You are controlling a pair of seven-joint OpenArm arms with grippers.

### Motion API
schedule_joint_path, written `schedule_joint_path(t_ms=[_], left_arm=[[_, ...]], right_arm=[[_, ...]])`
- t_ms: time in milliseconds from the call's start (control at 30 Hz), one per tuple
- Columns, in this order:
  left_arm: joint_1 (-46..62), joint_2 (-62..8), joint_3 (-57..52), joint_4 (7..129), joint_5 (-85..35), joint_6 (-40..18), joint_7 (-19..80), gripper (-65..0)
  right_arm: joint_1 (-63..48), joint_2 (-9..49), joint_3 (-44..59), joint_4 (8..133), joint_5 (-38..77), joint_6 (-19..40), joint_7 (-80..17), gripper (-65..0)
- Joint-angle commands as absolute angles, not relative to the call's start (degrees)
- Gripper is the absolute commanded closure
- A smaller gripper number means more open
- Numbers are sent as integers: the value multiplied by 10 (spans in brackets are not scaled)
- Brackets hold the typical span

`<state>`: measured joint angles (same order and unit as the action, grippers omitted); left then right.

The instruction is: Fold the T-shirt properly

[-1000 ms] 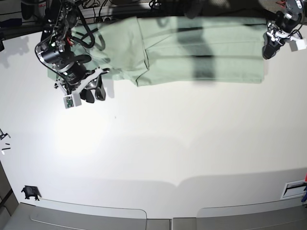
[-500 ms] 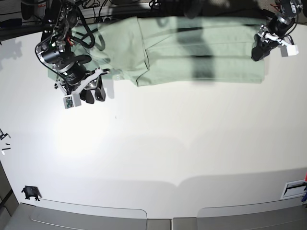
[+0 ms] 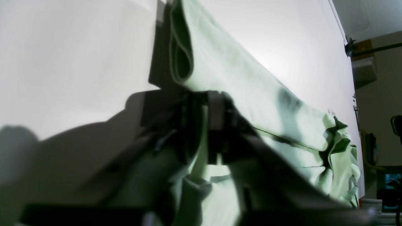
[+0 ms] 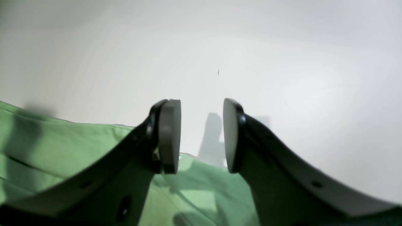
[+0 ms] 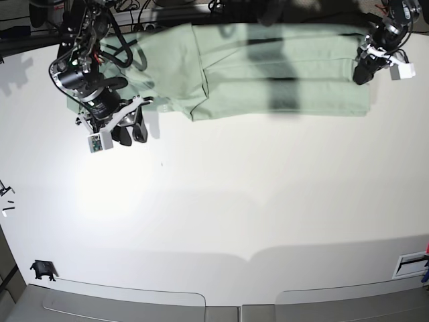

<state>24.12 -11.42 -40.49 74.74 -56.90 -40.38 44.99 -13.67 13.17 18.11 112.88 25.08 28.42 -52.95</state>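
A: Count check. 1 T-shirt (image 5: 268, 67), pale mint green, partly folded, lying along the far edge of the white table (image 5: 234, 201). 2 end effectors. No containers on the table.

B: Left end effector (image 5: 362, 70)?

A: At the shirt's hem end, on the base view's right. In the left wrist view its dark fingers (image 3: 216, 125) are pressed together on a lifted fold of the T-shirt (image 3: 245, 81), with cloth running between them. So it is closed and pinching the fabric.

B: Right end effector (image 5: 131, 129)?

A: On the base view's left, just off the shirt's near edge by the bunched sleeve end. In the right wrist view the 2 pads (image 4: 169, 135) stand apart with bare table between them. Partly open, holding nothing. Green cloth (image 4: 62, 150) lies just behind and under the fingers, not between them.

B: Anything else?

A: 1 small black object (image 5: 42, 270) near the front left corner of the table, well apart from the shirt. Cannot tell what it is.
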Motion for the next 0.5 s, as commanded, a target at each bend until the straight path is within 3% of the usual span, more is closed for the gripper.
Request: schedule_joint_path(t_ms=[0, 467], left_arm=[[246, -114, -403, 745, -560, -386, 463, -6], [246, -114, -403, 745, -561, -386, 447, 0]], right_arm=[[-132, 136, 184, 1137, 257, 285, -514, -210], [-132, 136, 184, 1137, 257, 285, -517, -210]])
